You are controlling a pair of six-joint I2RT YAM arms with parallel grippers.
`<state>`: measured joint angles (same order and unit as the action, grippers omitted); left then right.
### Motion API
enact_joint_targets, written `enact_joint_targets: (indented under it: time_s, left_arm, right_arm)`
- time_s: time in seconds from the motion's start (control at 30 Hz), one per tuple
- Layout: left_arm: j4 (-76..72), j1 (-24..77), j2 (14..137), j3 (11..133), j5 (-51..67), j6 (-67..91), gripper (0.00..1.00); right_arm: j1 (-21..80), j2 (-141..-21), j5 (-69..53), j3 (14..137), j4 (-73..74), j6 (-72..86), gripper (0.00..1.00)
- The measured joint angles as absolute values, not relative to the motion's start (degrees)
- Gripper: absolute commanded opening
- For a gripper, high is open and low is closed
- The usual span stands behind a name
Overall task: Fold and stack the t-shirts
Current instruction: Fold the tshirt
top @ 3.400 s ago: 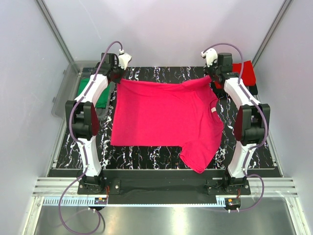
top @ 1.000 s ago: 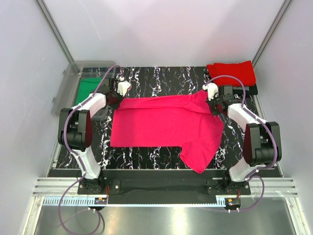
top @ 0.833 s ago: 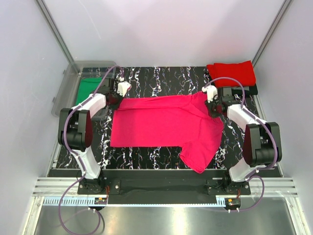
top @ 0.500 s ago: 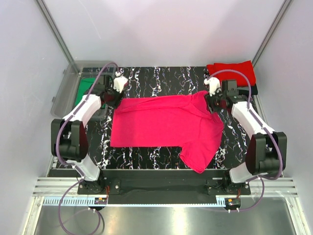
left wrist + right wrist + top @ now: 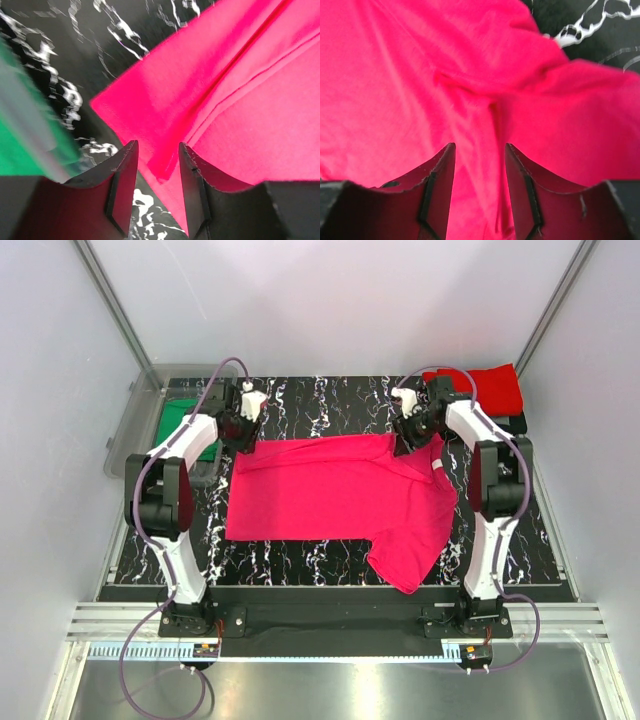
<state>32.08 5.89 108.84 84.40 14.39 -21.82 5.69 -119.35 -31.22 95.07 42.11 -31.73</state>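
The magenta-pink short-sleeved cloth t-shirt (image 5: 335, 495) is spread across the black marbled table (image 5: 300, 558), with its far edge seemingly doubled over. The left gripper (image 5: 243, 433) and right gripper (image 5: 406, 438) are poised over that edge's corners, jaws parted and empty. A lengthwise fold is judged in hand; the edge must be grasped next.

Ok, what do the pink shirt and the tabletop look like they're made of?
Pink shirt: soft matte knit cloth, likely cotton jersey; it creases and shows a stitched hem. Tabletop: hard-looking, black with white veining like marble; real stone or a printed laminate, I cannot tell.
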Motion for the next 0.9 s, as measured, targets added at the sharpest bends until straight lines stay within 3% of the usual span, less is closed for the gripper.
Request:
enact_joint_targets:
  time_s: [0.57,0.77,0.9]
  left_arm:
    - [33.3,6.1,110.0,84.3,14.2,-21.4,0.43]
    - [33.4,6.6,110.0,83.7,13.9,-21.5,0.43]
    - [33.3,7.1,110.0,83.6,13.7,-21.6,0.43]
  right_arm:
    - [6.5,-133.0,-34.9,109.5,49.5,-33.6,0.50]
    - [7.1,-134.6,-35.7,110.3,51.0,-34.2,0.20]
    - [7.4,-134.7,-36.1,110.5,50.9,-34.3,0.12]
